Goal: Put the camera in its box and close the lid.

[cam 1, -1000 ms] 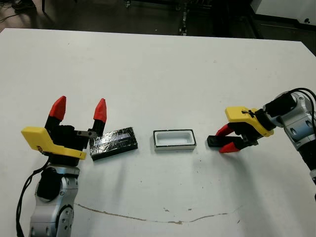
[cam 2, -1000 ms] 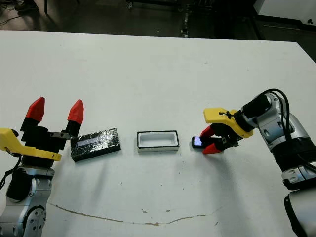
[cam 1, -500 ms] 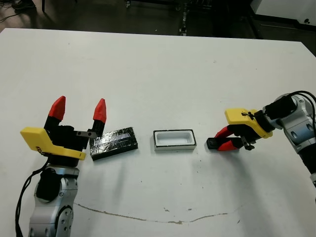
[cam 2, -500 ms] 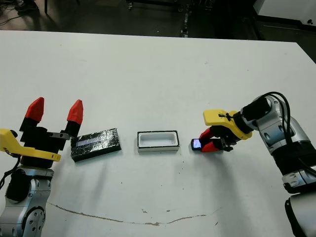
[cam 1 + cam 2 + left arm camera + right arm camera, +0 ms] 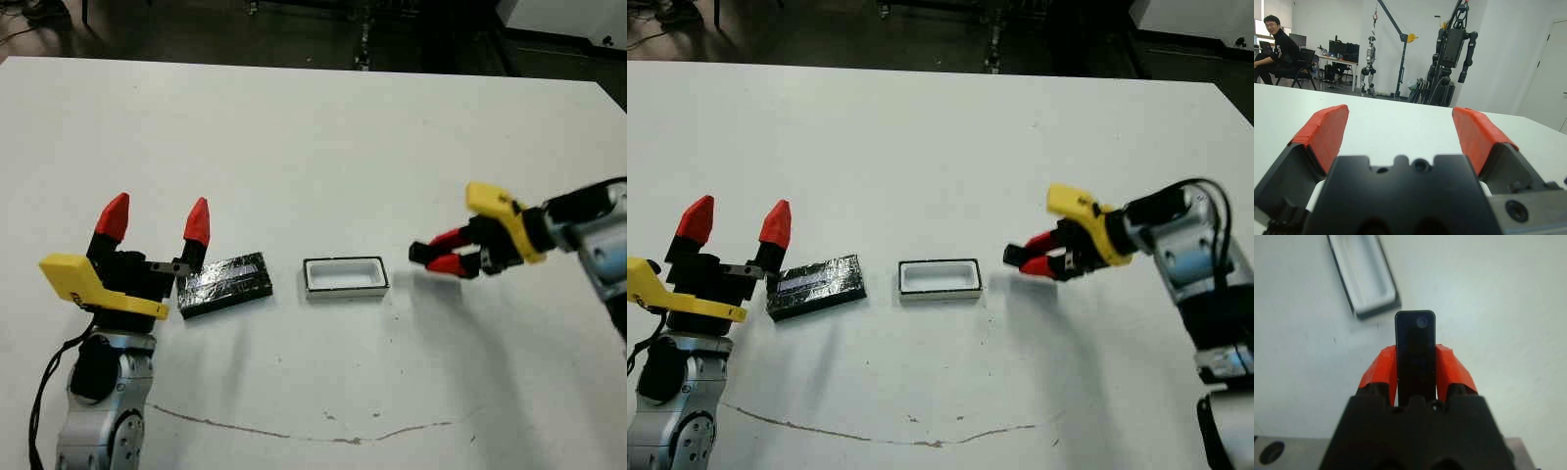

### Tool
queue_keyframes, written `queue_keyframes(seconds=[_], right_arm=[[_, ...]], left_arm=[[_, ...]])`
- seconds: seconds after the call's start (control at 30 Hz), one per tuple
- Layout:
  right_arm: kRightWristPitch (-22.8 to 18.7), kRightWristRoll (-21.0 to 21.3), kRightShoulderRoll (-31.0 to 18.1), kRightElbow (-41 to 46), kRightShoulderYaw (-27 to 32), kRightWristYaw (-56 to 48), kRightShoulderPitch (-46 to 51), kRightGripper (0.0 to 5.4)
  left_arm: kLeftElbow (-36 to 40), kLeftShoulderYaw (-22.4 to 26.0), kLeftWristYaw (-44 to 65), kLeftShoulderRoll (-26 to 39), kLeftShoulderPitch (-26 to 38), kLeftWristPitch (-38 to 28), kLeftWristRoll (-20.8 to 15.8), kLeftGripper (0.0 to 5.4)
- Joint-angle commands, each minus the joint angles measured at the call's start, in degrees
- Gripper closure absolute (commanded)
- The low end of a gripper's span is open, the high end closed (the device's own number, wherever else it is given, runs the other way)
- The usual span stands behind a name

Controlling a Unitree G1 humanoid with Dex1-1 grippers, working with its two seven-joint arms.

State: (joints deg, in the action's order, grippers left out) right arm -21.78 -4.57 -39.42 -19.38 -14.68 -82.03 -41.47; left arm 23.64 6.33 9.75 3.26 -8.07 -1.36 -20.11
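The camera (image 5: 1415, 348), a thin matte black bar, is clamped between the red fingers of my right gripper (image 5: 438, 257), which holds it in the air just right of the box. Its end pokes out past the fingertips (image 5: 1011, 254). The box (image 5: 345, 277), a shallow white tray with a dark rim, lies open mid-table and also shows in the right wrist view (image 5: 1363, 275). The lid (image 5: 226, 284), a glossy black slab with a pale stripe, rests left of the box. My left gripper (image 5: 154, 218) is open and level beside the lid's left end, holding nothing.
A thin brown line (image 5: 294, 431) runs across the white table near its front edge. Beyond the table's far side the left wrist view shows a seated person (image 5: 1276, 49), a robot on a stand (image 5: 1452, 54) and a crane-like rig (image 5: 1396, 44).
My right gripper closed on the camera and lifted it off the table. The left arm, lid and box have stayed put.
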Motion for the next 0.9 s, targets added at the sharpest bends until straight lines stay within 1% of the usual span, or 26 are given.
queue_keyframes(seconds=[0.03,0.13,0.27,0.3,0.33,0.4,0.47,0.57,0.7,0.9], right_arm=[[-0.66,-2.47,1.51,-0.52,1.27,-0.68,-2.92,3.74],[-1.51,-4.27,3.10,-0.94,1.33,-1.05,-4.76,3.74],[-1.50,-6.01,5.71,-1.80,0.94,-1.75,-5.98,3.74],[-2.35,-6.33,6.53,-2.00,0.51,-1.90,-6.25,3.74],[-2.95,-6.52,7.18,-2.11,0.11,-2.01,-6.45,3.74],[-2.41,-6.63,8.45,-1.93,-0.50,-1.98,-6.56,3.74],[-2.93,-6.36,9.41,-1.35,-1.21,-1.53,-6.58,3.74],[-4.85,-6.40,10.95,-1.36,-2.38,-1.50,-6.74,3.74],[-4.34,-7.66,13.43,-3.63,-2.66,-3.20,-6.44,3.74],[-2.64,-7.39,14.93,-4.88,-2.91,-3.21,-5.62,3.74]], left_arm=[[0.39,-0.01,0.04,0.26,-0.53,0.86,-0.14,0.00],[0.44,-0.11,-0.02,0.09,-0.70,0.74,-0.09,0.00],[0.50,-0.24,-0.42,-0.16,-0.92,0.76,0.19,0.00],[0.55,-0.30,-0.48,-0.15,-0.97,0.77,0.28,0.00],[0.52,-0.33,-0.47,-0.14,-1.00,0.70,0.34,0.00],[0.44,-0.33,-0.37,-0.18,-1.03,0.64,0.13,0.00],[0.58,-0.35,-0.46,-0.28,-1.13,0.75,-0.04,0.00],[0.60,-0.34,-0.48,-0.29,-1.18,0.74,0.02,0.00],[0.34,-0.35,-0.44,-0.36,-1.00,0.70,-0.01,0.00],[0.15,-0.39,-0.24,-0.42,-0.77,0.52,0.05,0.00]])
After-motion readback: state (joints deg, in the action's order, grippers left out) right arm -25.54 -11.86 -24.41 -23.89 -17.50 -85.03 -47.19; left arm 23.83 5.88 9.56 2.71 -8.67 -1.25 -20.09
